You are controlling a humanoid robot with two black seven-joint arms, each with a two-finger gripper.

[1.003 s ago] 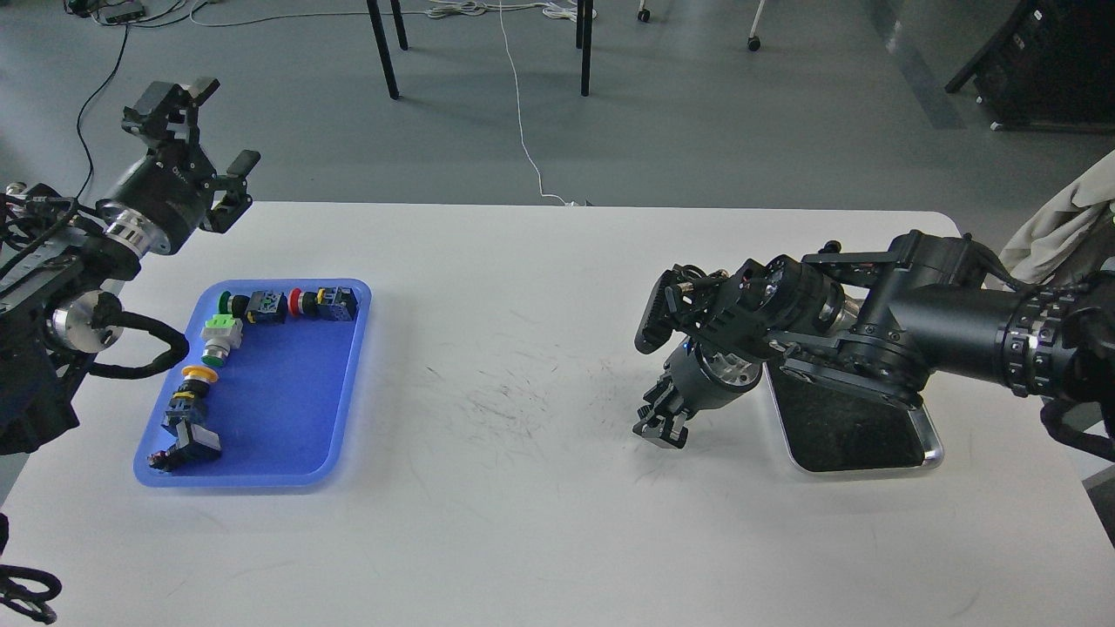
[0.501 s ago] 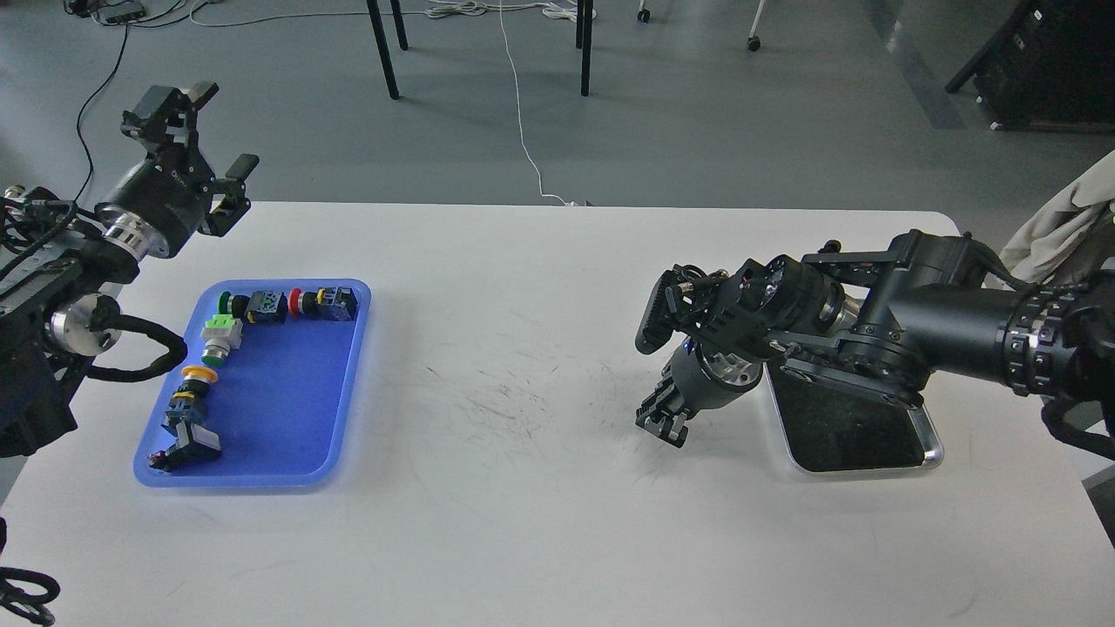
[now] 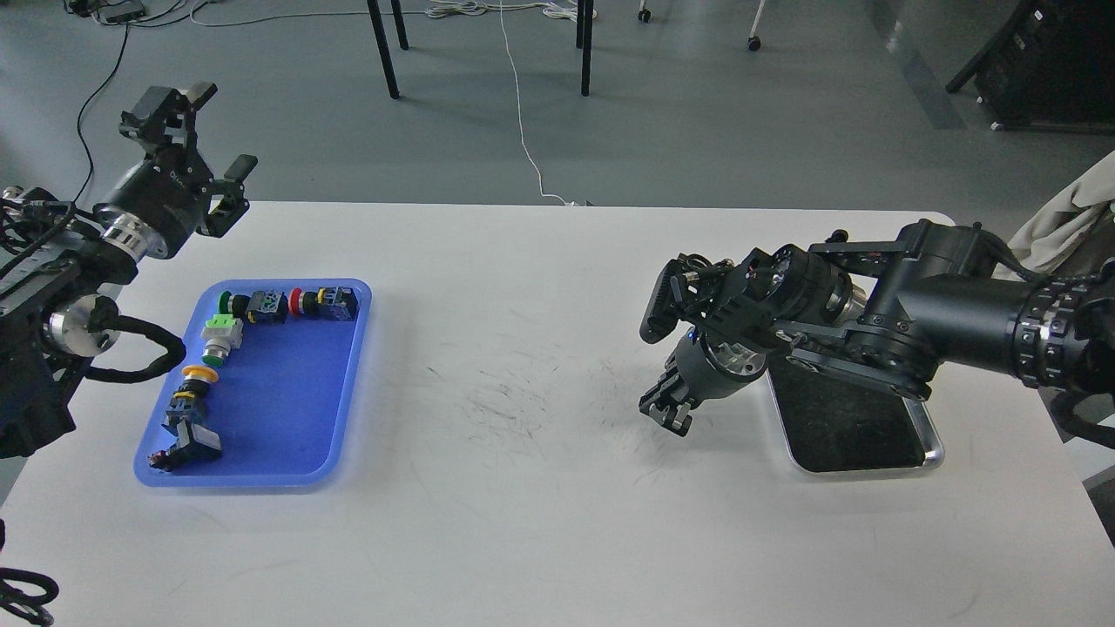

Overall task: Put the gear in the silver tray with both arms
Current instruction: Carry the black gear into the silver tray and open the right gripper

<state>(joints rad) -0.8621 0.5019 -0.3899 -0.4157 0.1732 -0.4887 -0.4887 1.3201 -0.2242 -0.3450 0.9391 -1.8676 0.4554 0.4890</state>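
The right arm (image 3: 949, 313) enters from the right edge of the frame and covers the upper left part of the silver tray (image 3: 934, 453), which sits at the lower right of the white table (image 3: 523, 522); only its dark bottom and its lower and right rim show. The right gripper (image 3: 669, 409) points downward just left of the tray, close above the table; it is dark and seen end-on, so its fingers cannot be told apart and its opening cannot be determined. Nothing is visible in it. The left arm (image 3: 70, 287) is cut off by the left edge of the frame. The left gripper (image 3: 205, 131) is raised at the upper left, fingers spread wide and empty. Below it, the blue tray (image 3: 296, 409) holds a row of small push-button parts (image 3: 261, 306) whose details are too small to resolve. Compared with the earlier frame, the right gripper has lifted slightly and shifted toward the tray, while the left gripper has barely moved.
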